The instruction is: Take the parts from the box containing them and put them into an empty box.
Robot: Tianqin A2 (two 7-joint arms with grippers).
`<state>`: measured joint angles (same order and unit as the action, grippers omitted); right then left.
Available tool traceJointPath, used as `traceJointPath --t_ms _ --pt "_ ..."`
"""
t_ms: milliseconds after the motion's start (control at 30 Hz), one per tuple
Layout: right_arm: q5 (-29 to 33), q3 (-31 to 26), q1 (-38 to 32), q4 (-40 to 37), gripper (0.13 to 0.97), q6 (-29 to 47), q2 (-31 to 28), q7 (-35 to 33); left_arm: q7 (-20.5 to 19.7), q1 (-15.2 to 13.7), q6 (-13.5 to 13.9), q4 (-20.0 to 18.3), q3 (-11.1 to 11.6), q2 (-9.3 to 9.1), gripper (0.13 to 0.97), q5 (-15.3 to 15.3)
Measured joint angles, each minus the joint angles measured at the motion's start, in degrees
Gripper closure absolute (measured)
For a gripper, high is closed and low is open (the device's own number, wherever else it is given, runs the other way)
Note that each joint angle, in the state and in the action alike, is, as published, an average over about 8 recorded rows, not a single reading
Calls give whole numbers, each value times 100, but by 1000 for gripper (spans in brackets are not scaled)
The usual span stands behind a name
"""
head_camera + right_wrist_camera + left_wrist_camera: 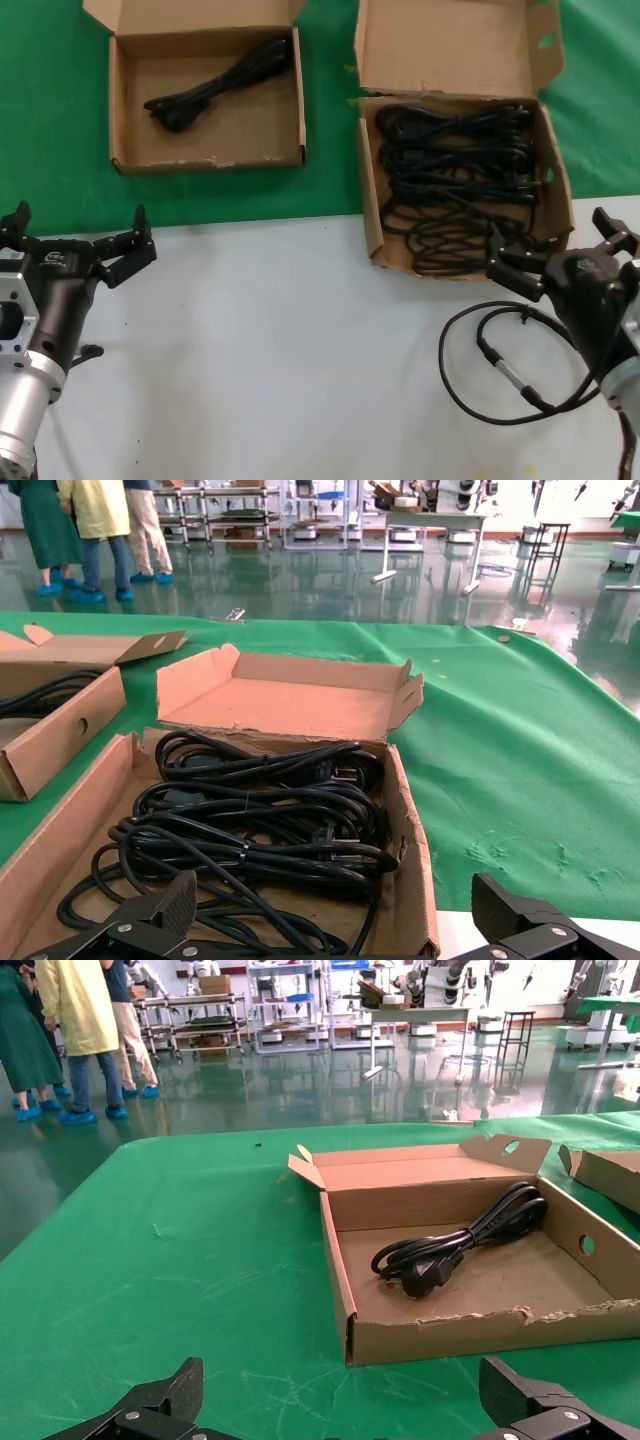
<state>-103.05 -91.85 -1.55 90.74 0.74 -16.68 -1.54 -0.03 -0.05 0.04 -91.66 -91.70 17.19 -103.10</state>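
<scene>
The larger carton stands at the back right on the green cloth and holds several black power cords. The right wrist view shows the cords piled in it. The smaller shallow carton stands at the back left with one folded black cord inside, also seen in the left wrist view. My right gripper is open and empty, at the larger carton's front edge. My left gripper is open and empty, over the white table in front of the smaller carton.
A thin black robot cable with a silver connector loops on the white table by my right arm. The green cloth covers the back half. The larger carton's rear flap lies folded back on the cloth. People stand far off in the room.
</scene>
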Motion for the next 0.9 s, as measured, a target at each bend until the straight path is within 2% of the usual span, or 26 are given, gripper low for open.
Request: traceJointPath --t_ms 900 --pt "0 0 0 0 129 0 0 0 0 0 0 0 0 0 132 0"
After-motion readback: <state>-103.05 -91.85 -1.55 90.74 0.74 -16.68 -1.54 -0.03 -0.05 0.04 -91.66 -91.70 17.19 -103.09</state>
